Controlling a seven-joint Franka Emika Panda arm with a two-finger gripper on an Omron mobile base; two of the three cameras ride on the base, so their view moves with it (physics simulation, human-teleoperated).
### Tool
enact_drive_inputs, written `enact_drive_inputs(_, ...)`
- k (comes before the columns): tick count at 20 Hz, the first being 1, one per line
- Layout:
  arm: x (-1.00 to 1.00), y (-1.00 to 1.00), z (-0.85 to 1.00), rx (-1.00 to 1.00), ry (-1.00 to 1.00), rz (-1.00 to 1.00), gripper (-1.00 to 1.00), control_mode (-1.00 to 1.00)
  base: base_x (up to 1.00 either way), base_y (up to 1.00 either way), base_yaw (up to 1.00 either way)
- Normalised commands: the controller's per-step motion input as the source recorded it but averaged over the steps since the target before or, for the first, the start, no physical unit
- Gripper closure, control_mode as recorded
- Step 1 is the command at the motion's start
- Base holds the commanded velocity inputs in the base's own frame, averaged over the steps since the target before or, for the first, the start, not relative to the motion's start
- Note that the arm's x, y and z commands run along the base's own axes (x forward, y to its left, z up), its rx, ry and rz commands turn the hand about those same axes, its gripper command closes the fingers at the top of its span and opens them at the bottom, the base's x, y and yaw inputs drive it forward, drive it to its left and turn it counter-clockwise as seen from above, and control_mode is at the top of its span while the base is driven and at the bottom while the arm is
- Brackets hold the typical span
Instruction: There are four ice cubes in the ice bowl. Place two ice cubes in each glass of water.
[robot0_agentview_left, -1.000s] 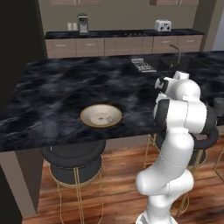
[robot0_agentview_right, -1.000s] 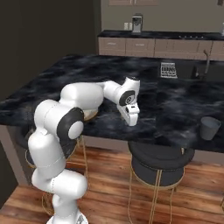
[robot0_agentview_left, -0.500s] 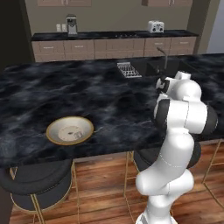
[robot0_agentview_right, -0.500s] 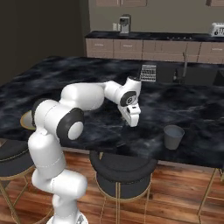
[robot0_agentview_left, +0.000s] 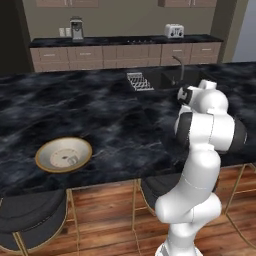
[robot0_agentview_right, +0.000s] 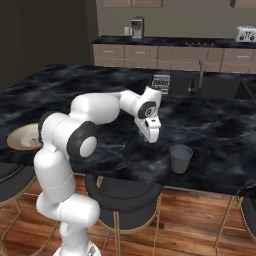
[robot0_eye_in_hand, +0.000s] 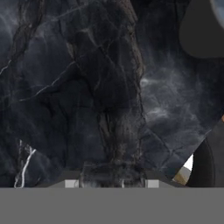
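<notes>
Ice bowl (robot0_agentview_left: 63, 154) is located on the black marble counter (robot0_agentview_left: 100, 115); the gripper (robot0_agentview_right: 150, 138) is suspended above the counter, finger spacing indeterminable.

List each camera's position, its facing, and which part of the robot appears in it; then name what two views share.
Left base view: behind-left of the arm, looking over the counter at the ice bowl; shows the arm's trunk.
Right base view: behind-right, facing the glass of water; shows the arm and gripper.
Hand view: looks down the gripper at the countertop marble.
Shared: both base views show the ice bowl and the sink.
</notes>
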Motion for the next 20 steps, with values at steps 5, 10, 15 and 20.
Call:
enact_drive_inputs(5, 0.0, 0.0, 0.0, 0.0, 0.0, 0.0, 1.0, 1.0, 0.2, -0.23, 0.0)
enact_drive_inputs(10, 0.0, 0.0, 0.0, 0.0, 0.0, 0.0, 1.0, 1.0, 0.28, -0.01, 0.06)
enact_drive_inputs(15, 0.0, 0.0, 0.0, 0.0, 0.0, 0.0, 1.0, 1.0, 0.0, 0.0, 0.01)
enact_drive_inputs(20, 0.0, 0.0, 0.0, 0.0, 0.0, 0.0, 1.0, 1.0, 0.0, 0.0, 0.0)
